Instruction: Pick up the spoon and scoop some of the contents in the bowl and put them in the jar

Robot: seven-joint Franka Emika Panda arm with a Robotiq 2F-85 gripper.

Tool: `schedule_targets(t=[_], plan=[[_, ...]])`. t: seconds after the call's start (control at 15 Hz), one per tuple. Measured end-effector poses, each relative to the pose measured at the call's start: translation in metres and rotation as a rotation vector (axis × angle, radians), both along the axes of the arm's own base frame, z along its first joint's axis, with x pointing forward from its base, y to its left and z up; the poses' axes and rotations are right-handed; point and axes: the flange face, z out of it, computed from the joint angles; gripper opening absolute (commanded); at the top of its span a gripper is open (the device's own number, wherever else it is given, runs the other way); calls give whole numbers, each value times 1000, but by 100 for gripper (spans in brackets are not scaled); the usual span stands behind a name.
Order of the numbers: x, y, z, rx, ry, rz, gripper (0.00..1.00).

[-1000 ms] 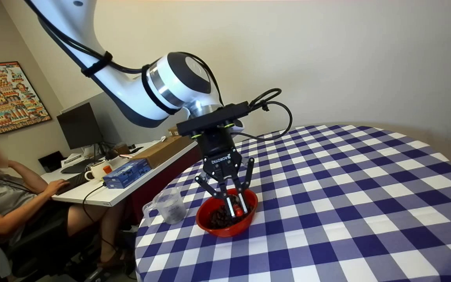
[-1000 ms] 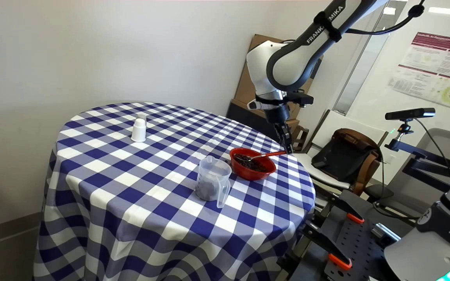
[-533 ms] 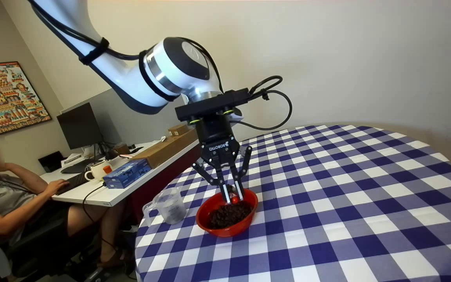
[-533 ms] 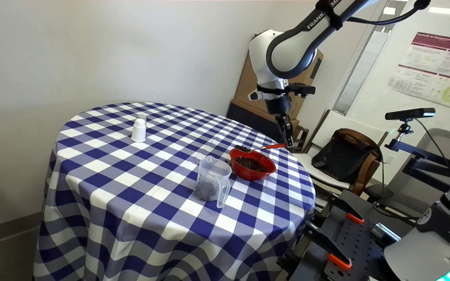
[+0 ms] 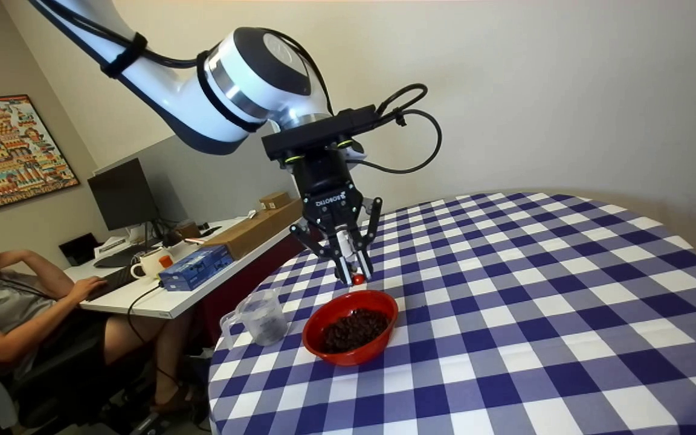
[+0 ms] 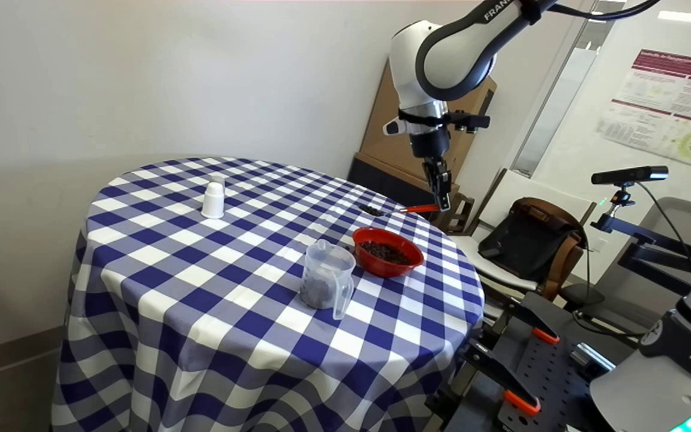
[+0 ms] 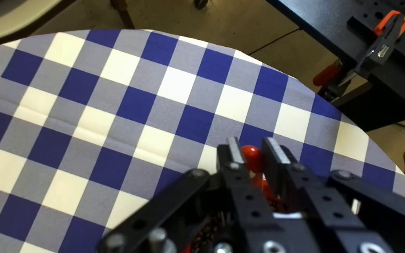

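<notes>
My gripper [image 5: 357, 280] is shut on the red handle of the spoon [image 6: 420, 209]. The handle's round red end also shows between the fingertips in the wrist view [image 7: 252, 156]. The spoon is held roughly level above the bowl, its head bearing a heap of dark bits [image 6: 372, 210]. The glossy red bowl [image 5: 348, 358] stands on the table below, with more dark contents [image 5: 354, 331] in it. In the wrist view my gripper hides most of the bowl. The clear jar [image 6: 329, 273], with a handle, stands beside the bowl; dark grey contents lie in its lower part.
A white stack of cups [image 6: 213, 203] stands farther along the checkered table [image 6: 249, 240]. A desk with a blue box [image 5: 196, 269] and a seated person is near the table in an exterior view. A chair with a dark bag [image 6: 531, 237] stands beyond the table edge.
My gripper has risen with the spoon. The spoon's head has come up from the bowl's contents and is now above the bowl, loaded with dark bits. The bowl and jar have not moved.
</notes>
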Motion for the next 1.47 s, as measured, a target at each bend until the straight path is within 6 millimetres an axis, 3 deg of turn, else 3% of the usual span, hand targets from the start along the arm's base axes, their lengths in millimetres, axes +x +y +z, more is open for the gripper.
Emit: schedule_targets(t=[0.8, 1.47], plan=[[-24, 82, 24, 11, -17, 166, 5], [-45, 143, 17, 4, -3, 277, 5]])
